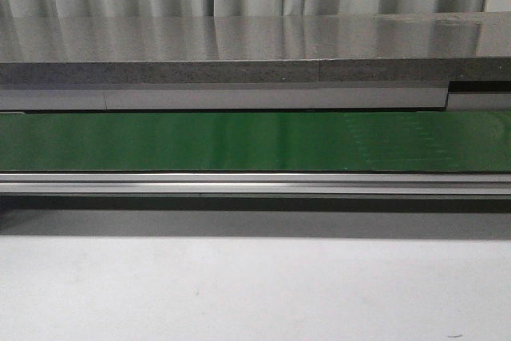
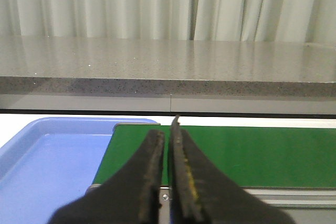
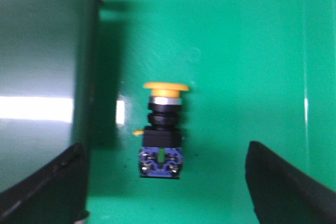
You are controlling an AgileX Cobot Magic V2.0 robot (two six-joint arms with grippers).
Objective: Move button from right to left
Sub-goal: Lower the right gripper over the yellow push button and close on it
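The button (image 3: 161, 129) lies on its side on the green belt (image 3: 247, 51) in the right wrist view. Its yellow cap points away from the fingers and its blue terminal end faces them. My right gripper (image 3: 165, 150) is open above it, one dark fingertip on each side, well apart from the button and not touching it. In the left wrist view my left gripper (image 2: 166, 129) is shut with nothing between its fingers, and it hovers over the end of the green belt (image 2: 252, 153). Neither gripper nor the button shows in the front view.
A blue tray (image 2: 47, 166) sits just beside the belt's end. A shiny metal side wall (image 3: 42, 77) runs close to the button. In the front view the green belt (image 1: 255, 141) stretches across, with a metal rail (image 1: 255, 184), a grey counter (image 1: 239, 45) behind, and a white tabletop (image 1: 239, 293) in front.
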